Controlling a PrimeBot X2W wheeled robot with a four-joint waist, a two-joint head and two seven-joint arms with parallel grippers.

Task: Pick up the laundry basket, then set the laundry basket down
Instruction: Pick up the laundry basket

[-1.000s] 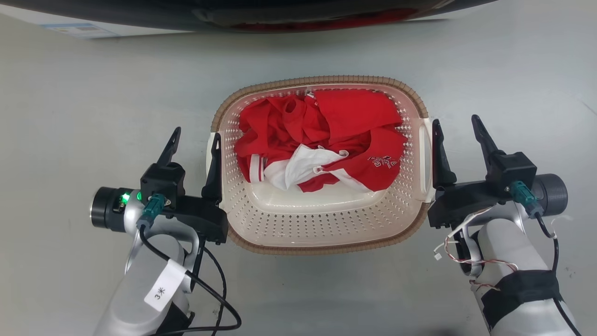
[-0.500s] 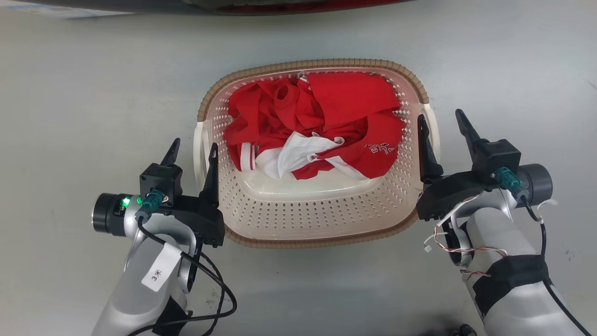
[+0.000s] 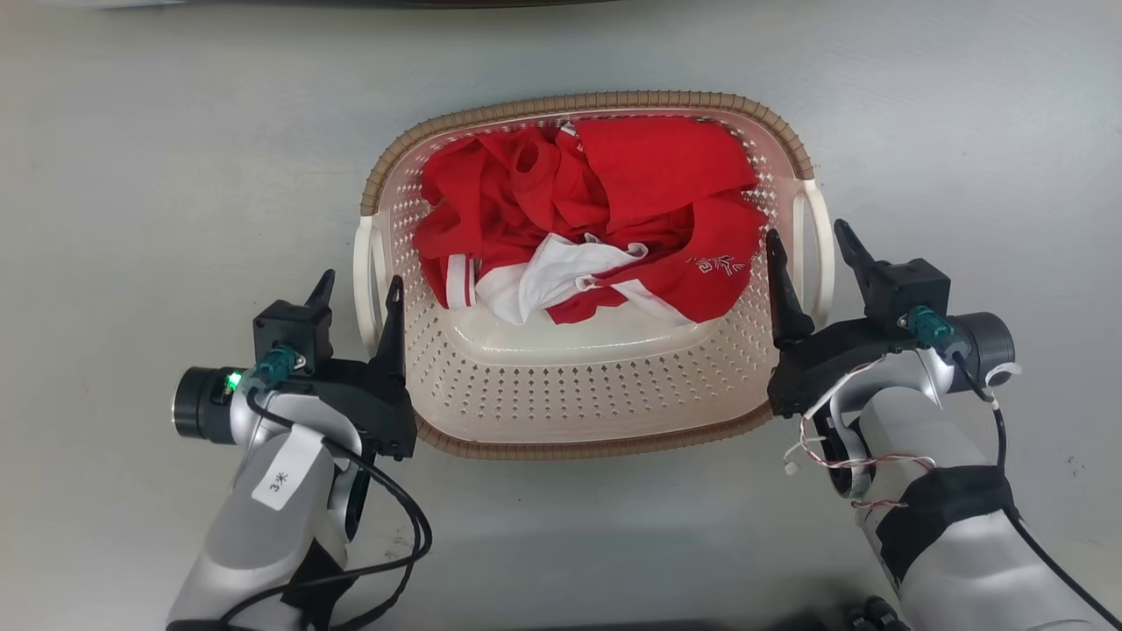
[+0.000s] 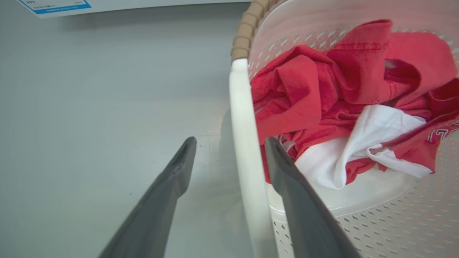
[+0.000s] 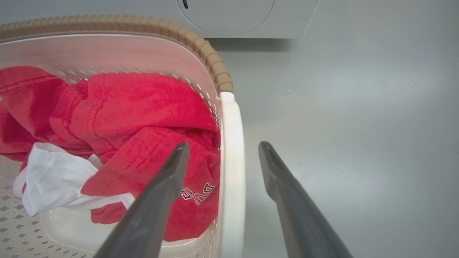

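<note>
The cream-white perforated plastic laundry basket (image 3: pixel 570 399) with a brown woven-look rim sits on the smooth grey floor (image 3: pixel 131 219), directly in front of the robot and loaded with crumpled red and white clothes (image 3: pixel 614 202). The left gripper (image 3: pixel 359 282) stands with jaws apart astride the white left handle (image 3: pixel 361 250) at 9 o'clock, and the right gripper (image 3: pixel 806 232) is likewise spread astride the white right handle (image 3: pixel 824 254) at 3 o'clock. Neither is clamped on anything.

The main risk looks like a lopsided hold. Both grippers meet their handles toward the 6 o'clock end, so a lift from there could tip the 12 o'clock side down and slide the load forward. The slick plastic bars may also slip if one pair of jaws shuts before the other. In the right wrist view the inner finger hangs over red cloth, so closing could pinch fabric against the handle and weaken the grip. In the left wrist view the inner finger sits close beside the clothes too.

For room, bare floor lies outside both handles at 9 and 3 o'clock. A pale washing machine (image 5: pixel 226 14) stands beyond the rim at 12 o'clock and limits forward travel. A looping black cable (image 3: pixel 412 535) hangs at 7 o'clock, near the basket's near corner.
</note>
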